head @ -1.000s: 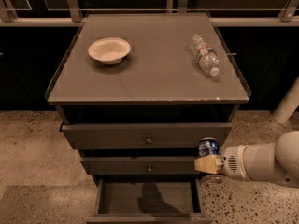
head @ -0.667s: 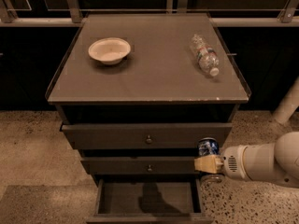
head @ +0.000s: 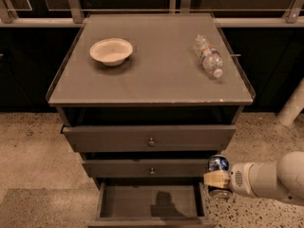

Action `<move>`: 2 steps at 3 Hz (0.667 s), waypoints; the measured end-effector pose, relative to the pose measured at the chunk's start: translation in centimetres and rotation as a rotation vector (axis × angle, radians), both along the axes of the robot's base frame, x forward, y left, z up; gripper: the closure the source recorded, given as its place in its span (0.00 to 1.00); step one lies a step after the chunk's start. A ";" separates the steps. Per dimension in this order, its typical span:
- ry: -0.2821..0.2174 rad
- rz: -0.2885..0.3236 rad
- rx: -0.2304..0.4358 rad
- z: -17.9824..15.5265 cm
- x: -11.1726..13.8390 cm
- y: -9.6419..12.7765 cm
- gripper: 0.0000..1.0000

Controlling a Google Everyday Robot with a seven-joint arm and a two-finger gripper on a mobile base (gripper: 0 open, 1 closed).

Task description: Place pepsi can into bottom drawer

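The pepsi can (head: 218, 164) is blue with a silver top and stands upright in my gripper (head: 216, 178), which is shut on it. The gripper's tan fingers (head: 214, 178) wrap the can's middle. The white arm comes in from the right edge. The can hangs just right of the cabinet, beside the middle drawer's right end and above the right rim of the bottom drawer (head: 151, 201). The bottom drawer is pulled open; its inside is plain, with only a shadow in it.
A grey-brown cabinet top (head: 152, 82) holds a white bowl (head: 111, 50) at the left and a clear water bottle (head: 208, 56) lying at the right. Two wider drawers with round knobs (head: 151, 141) sit above, slightly open. Speckled floor lies all around.
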State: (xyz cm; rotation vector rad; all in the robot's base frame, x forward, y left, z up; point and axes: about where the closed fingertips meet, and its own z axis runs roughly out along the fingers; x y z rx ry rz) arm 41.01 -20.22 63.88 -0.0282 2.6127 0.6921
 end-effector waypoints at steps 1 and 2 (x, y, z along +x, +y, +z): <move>0.112 -0.054 0.062 -8.6 -1.0 -0.8 1.00; 0.186 -0.069 0.146 -15.7 -1.0 0.2 1.00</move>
